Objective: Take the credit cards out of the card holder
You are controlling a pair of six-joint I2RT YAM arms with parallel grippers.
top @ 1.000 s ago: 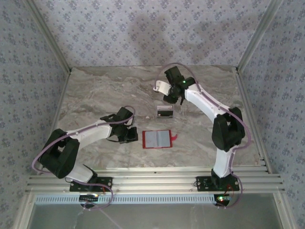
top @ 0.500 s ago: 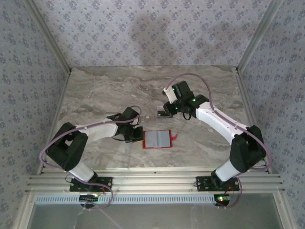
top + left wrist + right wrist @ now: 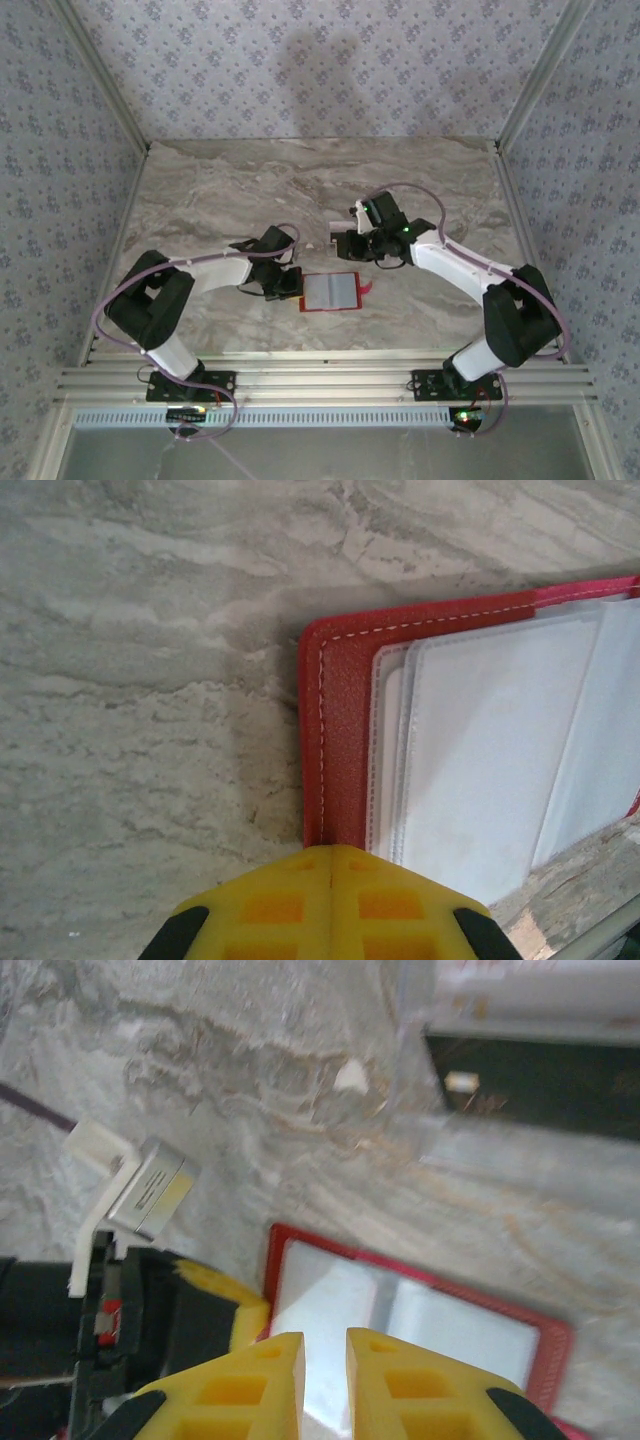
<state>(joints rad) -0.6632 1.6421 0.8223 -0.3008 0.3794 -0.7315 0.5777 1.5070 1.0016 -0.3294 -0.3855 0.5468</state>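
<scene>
The red card holder [image 3: 330,291] lies open and flat on the marble, its clear window [image 3: 480,760] facing up. My left gripper [image 3: 290,284] is shut, its yellow fingertips [image 3: 330,865] resting on the holder's left red edge [image 3: 340,730]. My right gripper [image 3: 345,250] hovers just behind the holder. Its jaws [image 3: 325,1350] stand a narrow gap apart with nothing between them, above the holder [image 3: 420,1310]. Two credit cards, one dark and one white, lie in a clear tray behind the holder. In the top view the right gripper mostly hides them.
The marble table [image 3: 220,190] is walled by patterned panels at the back and sides. Aluminium rails [image 3: 320,380] run along the near edge by the arm bases. The left wrist's white camera block [image 3: 135,1190] sits close to the right gripper.
The right arm has swung down and forward from the back toward the holder, and its jaws have narrowed. The left gripper has slid right onto the holder's left edge.
</scene>
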